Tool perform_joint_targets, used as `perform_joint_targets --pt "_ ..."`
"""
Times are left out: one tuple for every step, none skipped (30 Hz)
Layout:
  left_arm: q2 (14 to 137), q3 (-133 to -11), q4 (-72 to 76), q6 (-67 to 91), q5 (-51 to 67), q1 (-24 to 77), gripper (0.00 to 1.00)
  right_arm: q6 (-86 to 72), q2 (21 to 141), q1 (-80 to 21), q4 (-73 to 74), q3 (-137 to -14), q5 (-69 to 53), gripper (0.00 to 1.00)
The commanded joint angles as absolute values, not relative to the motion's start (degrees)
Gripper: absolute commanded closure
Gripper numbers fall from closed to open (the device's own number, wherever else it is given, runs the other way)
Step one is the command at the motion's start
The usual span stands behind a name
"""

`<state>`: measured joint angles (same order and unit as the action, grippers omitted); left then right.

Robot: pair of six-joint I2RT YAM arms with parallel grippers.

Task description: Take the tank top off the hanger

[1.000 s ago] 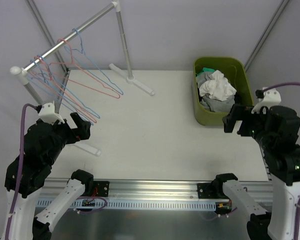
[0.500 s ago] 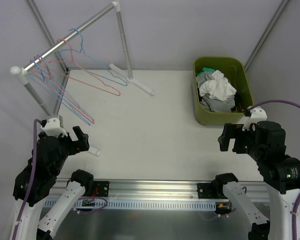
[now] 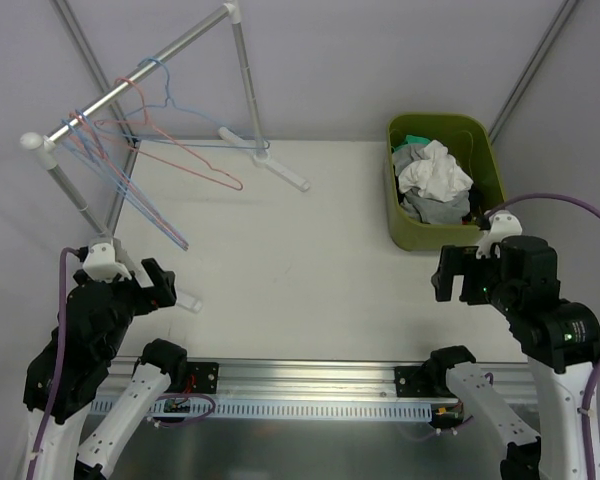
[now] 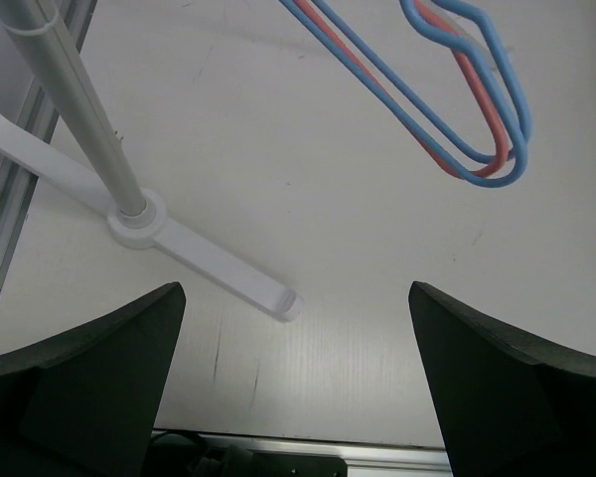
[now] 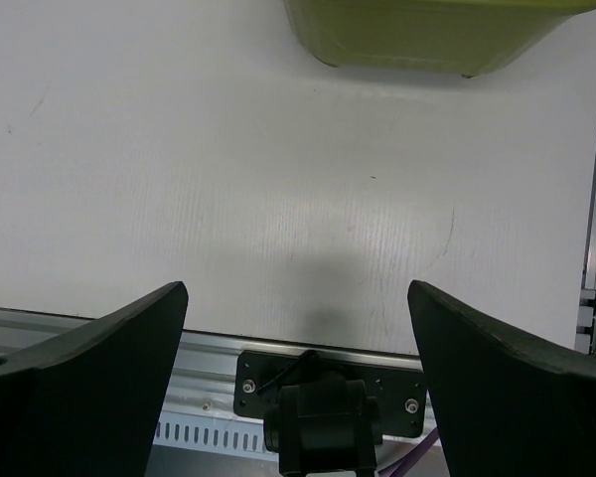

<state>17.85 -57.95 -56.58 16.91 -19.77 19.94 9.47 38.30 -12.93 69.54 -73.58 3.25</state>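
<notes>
Since a second ago the left gripper (image 3: 160, 283) has drawn back toward its base, the hangers (image 3: 170, 150) have swung rightward on the rail (image 3: 130, 88), and near the bin (image 3: 395, 215) the right gripper (image 3: 450, 275) has backed off too. Both pairs of jaws stand wide apart, holding nothing. Every hanger is bare; the tank top is likely among the clothes (image 3: 432, 178) in the bin. The job looks done. Finish the retreat slowly, keeping the left arm clear of the swinging hangers and the stand's foot (image 4: 219, 263).
</notes>
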Motion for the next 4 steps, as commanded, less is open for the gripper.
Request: perform_joint_targets --pt "17.66 -57.83 -55.63 16.0 -18.9 20.39 0.01 9.58 39.72 -13.8 67.68 -74.27 4.39 0.01" --pt "17.84 -57.83 -55.63 16.0 -18.98 20.39 0.01 9.58 39.9 -13.8 67.76 -74.44 4.66 0.01" --pt "17.93 -57.83 -55.55 16.0 -18.9 20.39 0.01 9.49 39.9 -13.8 67.59 -74.44 4.83 0.01" --pt "18.02 -57.83 -55.46 16.0 -18.9 20.39 0.01 9.58 39.99 -13.89 67.41 -74.36 4.49 0.0"
